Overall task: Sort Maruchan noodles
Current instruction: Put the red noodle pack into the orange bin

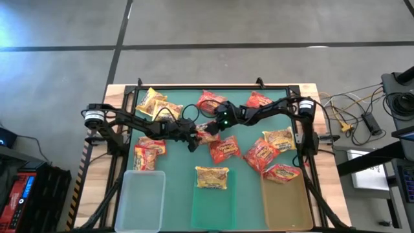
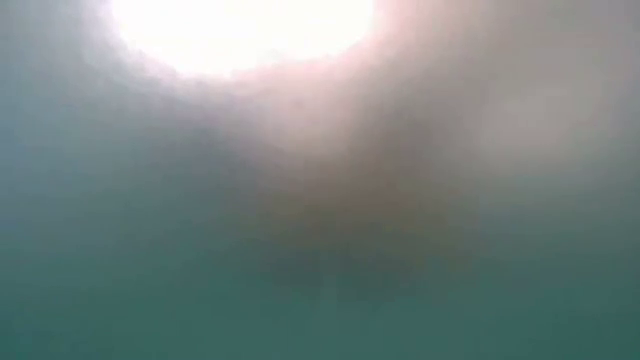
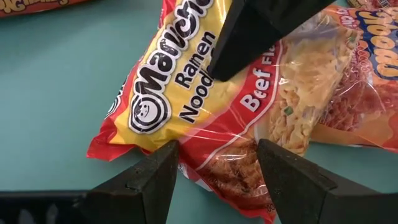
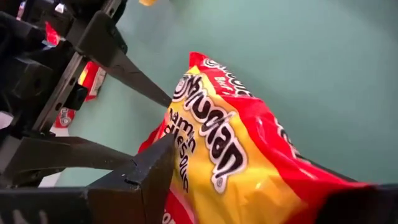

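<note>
**Operator A:** State of the left gripper (image 3: 216, 163)?

**Operator B:** Its fingers are spread, one on each side of the near edge of a red-and-yellow beef packet (image 3: 205, 106). In the left wrist view the packet lies directly ahead of the fingers and partly between them. No contact can be confirmed.

**Operator A:** And the right gripper (image 1: 218, 123)?

**Operator B:** It is at the same packet from the opposite side. One dark finger (image 3: 261, 31) overlaps the packet's label in the left wrist view. In the right wrist view the packet (image 4: 242, 155) fills the space at this gripper's own fingers, which appear part open, not clamped on it. That is a judgement; the contact itself is not clearly shown.

**Operator A:** Packet location and axis?

**Operator B:** Centre of the green mat (image 1: 178, 171), between the two grippers in the high view (image 1: 206, 133). Its long axis runs roughly away from the left fingers toward the right gripper. Both arms are about equally near.

**Operator A:** Remaining noodles?

**Operator B:** Scattered across the mat. One packet (image 1: 211, 177) lies in the middle tray (image 1: 197, 213); another (image 1: 283, 172) rests at the edge of the right tray (image 1: 288, 210). The left tray (image 1: 138, 202) shows none. The low view is obscured.

**Operator A:** Critical relation?

**Operator B:** One packet, two grippers. Probably only one should take it.
</note>
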Robot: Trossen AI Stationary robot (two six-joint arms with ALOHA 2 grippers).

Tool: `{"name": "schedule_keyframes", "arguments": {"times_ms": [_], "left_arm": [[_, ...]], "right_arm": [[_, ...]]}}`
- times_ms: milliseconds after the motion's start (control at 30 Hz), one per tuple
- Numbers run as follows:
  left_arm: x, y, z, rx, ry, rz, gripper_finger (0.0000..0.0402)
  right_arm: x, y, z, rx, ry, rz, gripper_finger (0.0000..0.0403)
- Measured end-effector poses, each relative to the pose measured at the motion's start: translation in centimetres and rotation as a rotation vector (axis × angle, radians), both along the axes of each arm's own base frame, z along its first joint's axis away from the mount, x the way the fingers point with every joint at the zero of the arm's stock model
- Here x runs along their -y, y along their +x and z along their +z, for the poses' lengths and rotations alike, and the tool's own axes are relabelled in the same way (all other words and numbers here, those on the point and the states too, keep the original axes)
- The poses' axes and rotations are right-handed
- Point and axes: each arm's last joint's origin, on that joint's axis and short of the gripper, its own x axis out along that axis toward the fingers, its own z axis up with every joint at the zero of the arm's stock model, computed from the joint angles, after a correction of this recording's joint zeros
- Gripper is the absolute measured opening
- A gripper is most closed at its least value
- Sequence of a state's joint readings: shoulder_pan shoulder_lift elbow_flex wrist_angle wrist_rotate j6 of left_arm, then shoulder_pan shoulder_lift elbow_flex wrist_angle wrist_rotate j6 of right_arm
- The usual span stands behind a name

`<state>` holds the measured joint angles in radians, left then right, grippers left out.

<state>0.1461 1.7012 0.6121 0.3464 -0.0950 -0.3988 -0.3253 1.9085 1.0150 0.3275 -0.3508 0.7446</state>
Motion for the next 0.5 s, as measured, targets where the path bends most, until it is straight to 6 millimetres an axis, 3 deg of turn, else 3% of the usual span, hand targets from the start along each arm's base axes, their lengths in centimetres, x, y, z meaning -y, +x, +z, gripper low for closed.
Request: {"name": "schedule_keyframes", "arguments": {"times_ms": [367,500], "left_arm": [[0.2,-0.1,0.8,0.022,0.000,-0.016,0.0208],[0.4,-0.4,1.9,0.052,-0.006,-0.033,0.0208]], "right_arm": [[-0.3,-0.1,0.8,0.012,-0.021,0.109,0.0108],[-0.4,-0.2,1.0,0.023,-0.036,0.147,0.0103]]}}
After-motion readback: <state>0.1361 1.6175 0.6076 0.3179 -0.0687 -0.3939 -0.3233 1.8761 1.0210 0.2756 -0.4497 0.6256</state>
